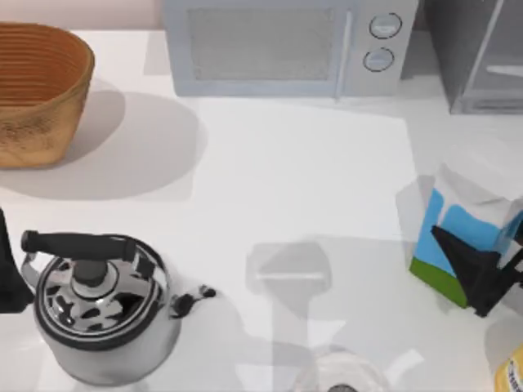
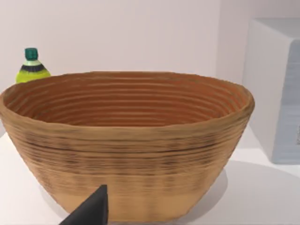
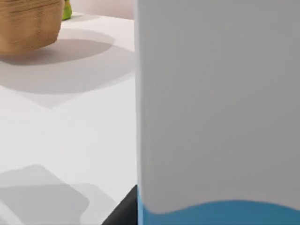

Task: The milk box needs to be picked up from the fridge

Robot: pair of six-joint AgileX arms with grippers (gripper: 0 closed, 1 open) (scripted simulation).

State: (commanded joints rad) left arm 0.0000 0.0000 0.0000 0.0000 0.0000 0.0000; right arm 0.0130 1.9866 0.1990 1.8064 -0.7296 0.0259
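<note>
Milk box (image 1: 462,237) sits pinched in the right hand (image 1: 482,273) at the counter's (image 1: 302,180) right edge; left hand's spread, can't tell.

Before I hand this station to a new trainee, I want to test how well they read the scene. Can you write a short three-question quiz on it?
1. True or false: the milk box is inside the fridge.
2. Which gripper is at the milk box? A) left B) right
3. Fill in: the object at the table's near left is a ____.

Key:
1. False. It stands tilted out in front of the fridge, at the table's right side.
2. B. The right gripper is against the carton's side; the left gripper faces the basket.
3. Kettle, below the basket and left of the microwave.
</note>
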